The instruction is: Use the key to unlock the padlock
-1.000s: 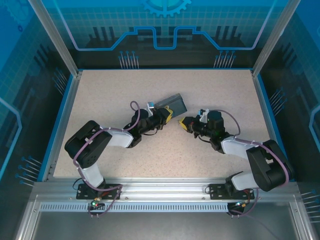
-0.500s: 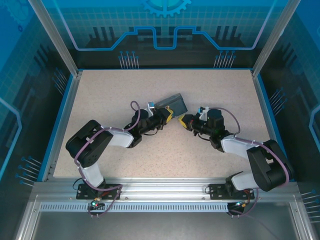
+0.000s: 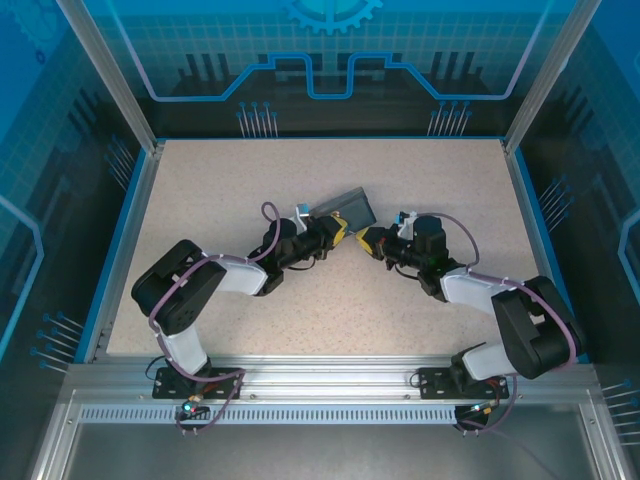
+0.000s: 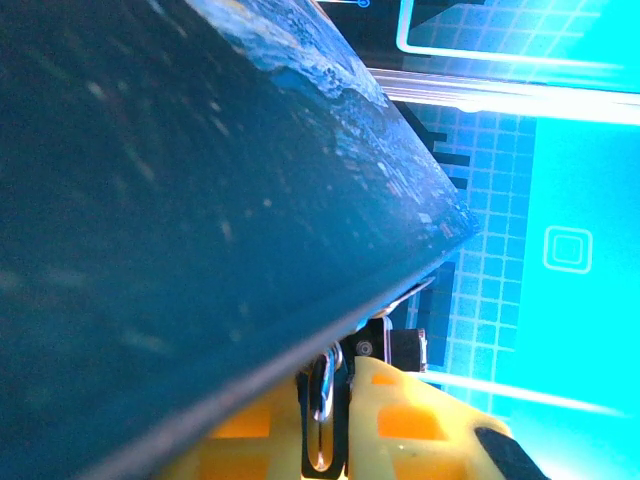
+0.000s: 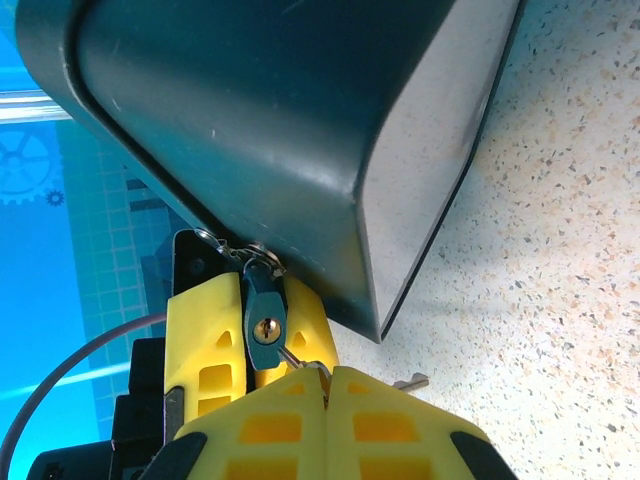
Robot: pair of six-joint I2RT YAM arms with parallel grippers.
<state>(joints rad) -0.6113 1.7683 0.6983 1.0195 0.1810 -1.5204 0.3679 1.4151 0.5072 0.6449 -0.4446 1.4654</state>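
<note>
Items counted at the middle of the speckled surface (image 5: 560, 300):

1. Box, one. Dark blue box (image 5: 270, 120), turned at an angle, standing on the surface behind the two grippers.

2. Padlock, one. The padlock (image 5: 264, 315) is tiny with a blue body and hangs at the box's edge. Its metal shackle (image 4: 322, 395) meets that edge. The brass keyhole faces the right wrist camera.

3. Key, one. The key (image 5: 296, 357) is a thin grey shaft running from the right fingertips up to the keyhole, with its tip at the hole. How far it has entered I cannot tell.

4. Grippers, two, both with yellow fingers.
 - The left gripper (image 3: 340, 231) reaches in from the left in front of the box. Its jaws are clenched on the padlock, with one finger (image 5: 203, 345) on each side of the blue body.
 - The right gripper (image 3: 370, 241) faces it from the right, nearly tip to tip. Its jaws are pressed together, pinching the key.

5. Small grey metal tab (image 5: 410, 381), one. It juts out beside the right fingers, well above the surface. What it belongs to I cannot tell.
</note>
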